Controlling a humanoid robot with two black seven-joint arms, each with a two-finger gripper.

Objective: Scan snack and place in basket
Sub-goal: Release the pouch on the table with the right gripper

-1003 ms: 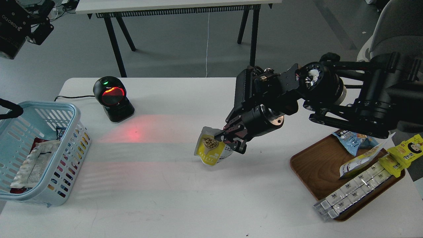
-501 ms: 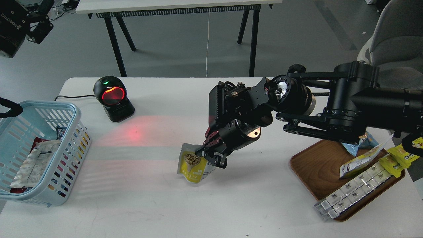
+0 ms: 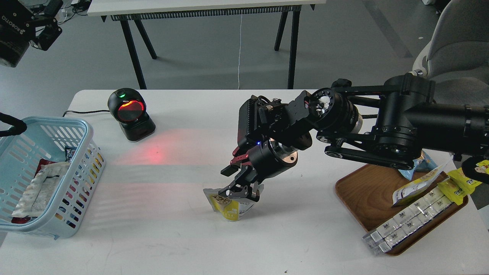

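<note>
The snack (image 3: pixel 226 206) is a yellow and silvery pouch with brown nuts pictured on it. It lies slumped on the white table, near the centre. My right gripper (image 3: pixel 237 184) hangs just above it with its jaws spread; the lower finger (image 3: pixel 246 194) is at the pouch's top edge, and the pouch rests on the table. The light blue basket (image 3: pixel 88 134) stands at the table's left edge with several packets inside. My left gripper (image 3: pixel 17 28) is high at the top left, far from both; its fingers cannot be made out.
A black barcode scanner (image 3: pixel 130 112) with a red glowing window stands at the back left and throws red light on the table. A brown wooden tray (image 3: pixel 361 191) at the right holds a light blue packet, yellow packets and a strip of white packets.
My right gripper carried the pouch left over the table, then opened. The pouch now lies slumped on the table under the fingers. The left arm barely moved.
</note>
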